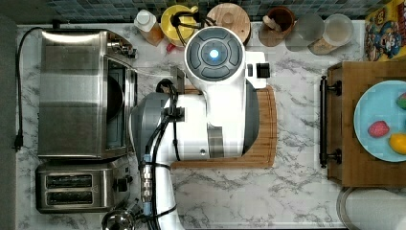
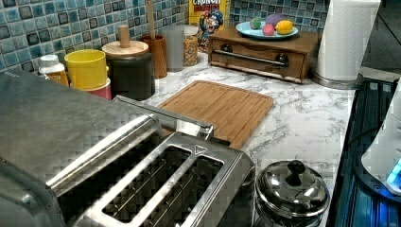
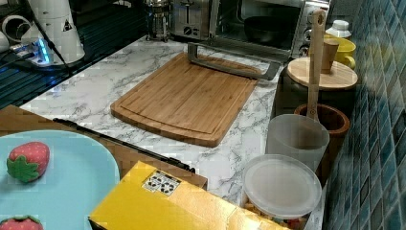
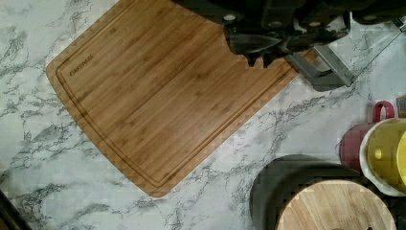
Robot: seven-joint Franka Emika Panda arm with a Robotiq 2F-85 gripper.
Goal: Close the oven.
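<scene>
The oven [image 1: 72, 93] is a boxy steel unit at the top view's left. Its glass door is folded down flat, and the dark cavity [image 3: 261, 21] shows in the right view. The door's grey bar handle [image 3: 230, 64] lies just over the near edge of the bamboo cutting board [image 3: 184, 96]. In the wrist view my gripper [image 4: 258, 60] hangs above the board's corner, high above the handle [image 4: 321, 72] and apart from it. In the top view my white arm [image 1: 215, 96] covers the door and most of the board.
A two-slot toaster [image 1: 72, 187] and a lidded steel pot [image 2: 291, 187] stand next to the oven. A dark canister with a wooden lid [image 4: 330, 206], a yellow cup [image 4: 388, 153] and jars line the tiled wall. A wooden box [image 1: 368, 124] carries a blue plate of toy fruit.
</scene>
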